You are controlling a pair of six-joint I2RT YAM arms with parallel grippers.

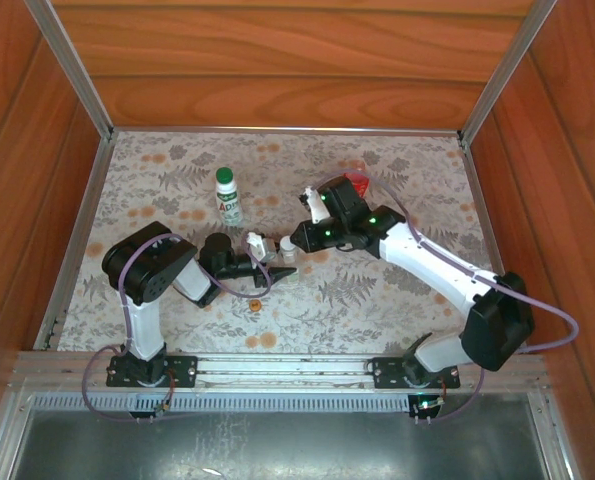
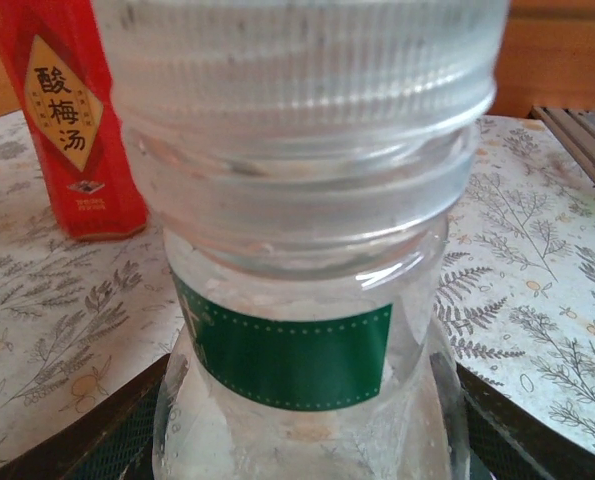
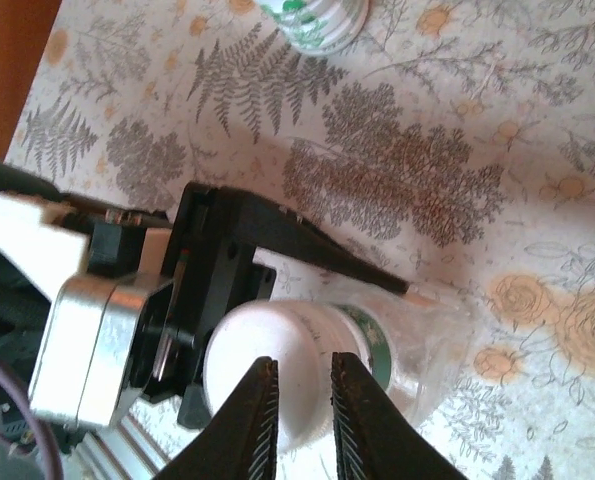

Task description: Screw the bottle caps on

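Roughly a third done, by the look of things. Capped already: the white plastic bottle with a green-printed label, upright at the far left of the work with the round green plastic screw cap on its neck, though no telling how tight.

In hand now: the tiny clear plastic bottle with a green band, clamped by its body in the left gripper near the middle of the fern-printed mat. On its neck, the round white ribbed plastic cap, low against the collar ring; fully seated or merely started, impossible to say. Directly over that cap's top, the right gripper, jaws drawn nearly together with just a slit between them, not around the rim and holding nothing.

Left to do:
- the small orange plastic cap, loose on the mat just on the near side of the left gripper
- the red plastic bottle with a yellow diamond label, upright just on the far side of the right arm, its mouth out of sight

Room to move: open mat at the near right and along the far edge, with wooden walls well apart on three sides. Tightest spot — the red bottle close by the right arm, probably easy to knock on a swing back. Care likely needed too on lowering the left gripper, with the orange cap so near.
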